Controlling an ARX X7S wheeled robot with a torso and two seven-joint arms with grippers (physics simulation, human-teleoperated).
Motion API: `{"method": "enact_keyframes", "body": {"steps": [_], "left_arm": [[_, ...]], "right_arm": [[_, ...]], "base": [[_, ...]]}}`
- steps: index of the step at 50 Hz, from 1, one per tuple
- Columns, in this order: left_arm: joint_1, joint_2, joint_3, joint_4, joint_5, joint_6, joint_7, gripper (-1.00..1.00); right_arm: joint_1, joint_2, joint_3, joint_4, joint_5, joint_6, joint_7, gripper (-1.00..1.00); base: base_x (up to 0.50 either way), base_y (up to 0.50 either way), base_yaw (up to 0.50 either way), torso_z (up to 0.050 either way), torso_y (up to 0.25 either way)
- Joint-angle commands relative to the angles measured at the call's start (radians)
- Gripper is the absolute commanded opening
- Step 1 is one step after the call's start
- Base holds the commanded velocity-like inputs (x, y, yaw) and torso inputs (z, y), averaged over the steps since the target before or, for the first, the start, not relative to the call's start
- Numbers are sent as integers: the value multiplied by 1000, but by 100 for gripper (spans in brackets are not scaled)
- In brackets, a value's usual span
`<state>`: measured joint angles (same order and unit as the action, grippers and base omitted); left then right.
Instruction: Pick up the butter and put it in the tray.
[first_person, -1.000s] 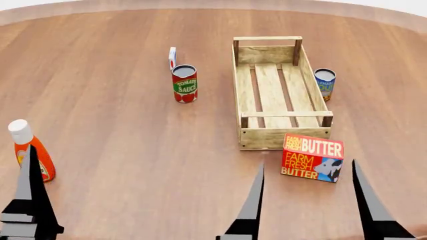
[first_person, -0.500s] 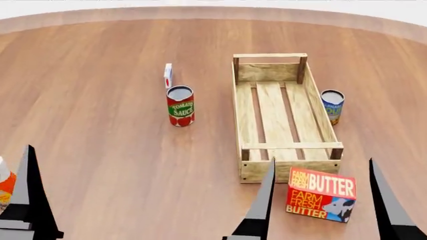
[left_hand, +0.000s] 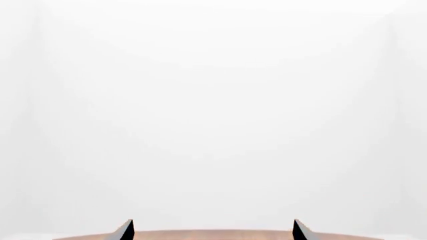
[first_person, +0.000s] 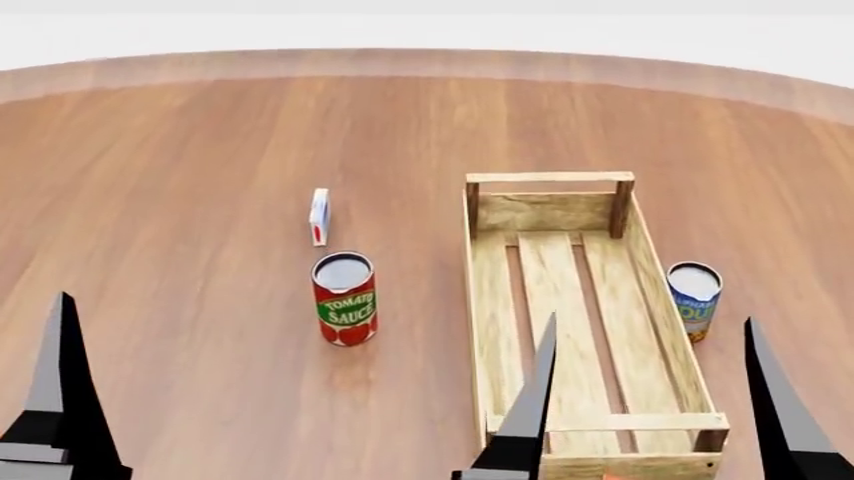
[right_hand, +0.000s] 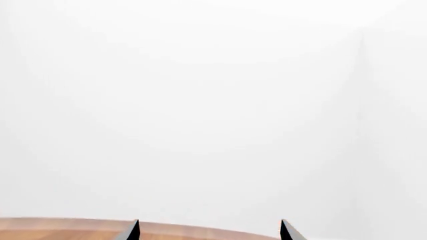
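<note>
In the head view the right gripper (first_person: 650, 400) sits at about 5 o'clock, its two dark fingers pointing up and spread wide apart, holding nothing. The left gripper (left_hand: 213, 231) sits at 7 o'clock, its fingers likewise parted and empty.

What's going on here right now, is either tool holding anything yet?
No. The right tool and left tool are both open and hold nothing. The tray sits bare on the round wooden table, with a tomato sauce can and small white carton to its left and a blue can to its right. The butter is essentially out of view here, at most a sliver at the head view's bottom edge.
</note>
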<state>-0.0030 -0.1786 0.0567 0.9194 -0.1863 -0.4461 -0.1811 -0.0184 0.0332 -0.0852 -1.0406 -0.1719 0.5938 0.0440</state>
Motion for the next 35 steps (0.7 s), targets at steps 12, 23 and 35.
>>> {"method": "enact_keyframes", "body": {"steps": [12, 23, 35], "left_arm": [[1, -15, -4, -10, -37, 7, -12, 100], [6, -20, 3, -18, -42, 19, -21, 100], [8, -27, 5, -16, -55, 18, -31, 100]], "right_arm": [[-1, 25, 0, 11, 39, 5, 41, 100], [-20, 35, 12, 29, 73, -48, 68, 100], [-36, 42, 39, 45, 131, -68, 96, 100]], "base": [[500, 0, 0, 0, 0], [435, 30, 0, 0, 1], [0, -333, 0, 0, 1]]}}
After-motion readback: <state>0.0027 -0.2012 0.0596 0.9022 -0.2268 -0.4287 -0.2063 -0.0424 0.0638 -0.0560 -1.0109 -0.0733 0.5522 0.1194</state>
